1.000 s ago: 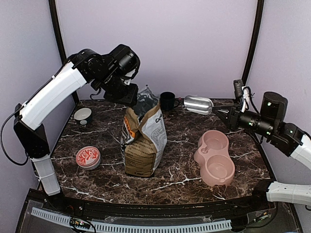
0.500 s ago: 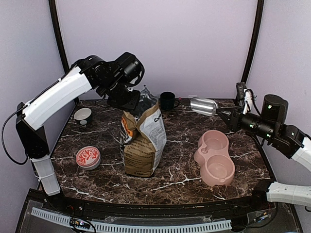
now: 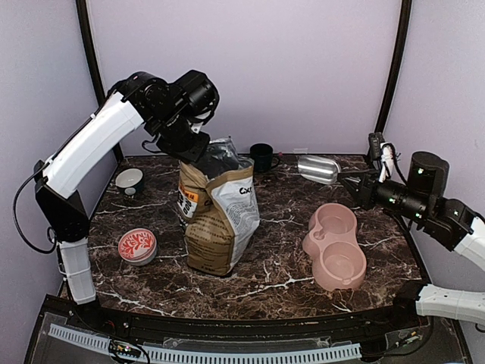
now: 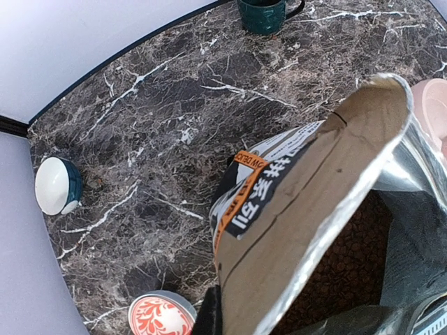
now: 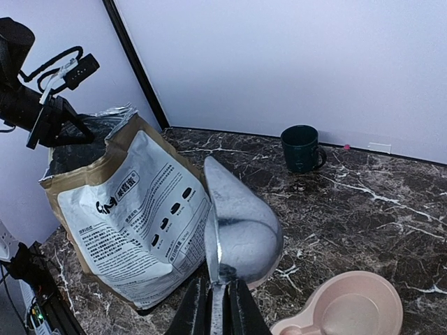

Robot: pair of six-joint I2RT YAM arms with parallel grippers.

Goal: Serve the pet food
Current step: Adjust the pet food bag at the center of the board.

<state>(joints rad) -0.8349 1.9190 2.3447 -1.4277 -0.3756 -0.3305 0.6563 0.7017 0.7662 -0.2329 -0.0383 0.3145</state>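
The tan-and-white paper bag (image 3: pixel 216 220) stands open at mid-table, leaning left. My left gripper (image 3: pixel 194 145) is shut on the bag's top rim. In the left wrist view, one black finger (image 4: pixel 208 315) presses against the bag's outer wall (image 4: pixel 293 209), and the pet food (image 4: pixel 353 258) shows as reddish-brown kibble inside. My right gripper (image 3: pixel 358 186) is shut on the handle of a metal scoop (image 3: pixel 318 168), held above the table right of the bag. The scoop (image 5: pixel 244 216) looks empty. The pink double bowl (image 3: pixel 335 246) lies below it, also empty.
A dark green mug (image 3: pixel 262 157) stands at the back behind the bag. A small white-and-teal bowl (image 3: pixel 129 180) sits at the back left. A round tin with a red-patterned lid (image 3: pixel 137 246) lies at the front left. The table's walls are close on both sides.
My left gripper has closed on the bag's rim and drawn it left, so the bag has shifted left and its mouth has opened. The scoop has drifted slightly right.
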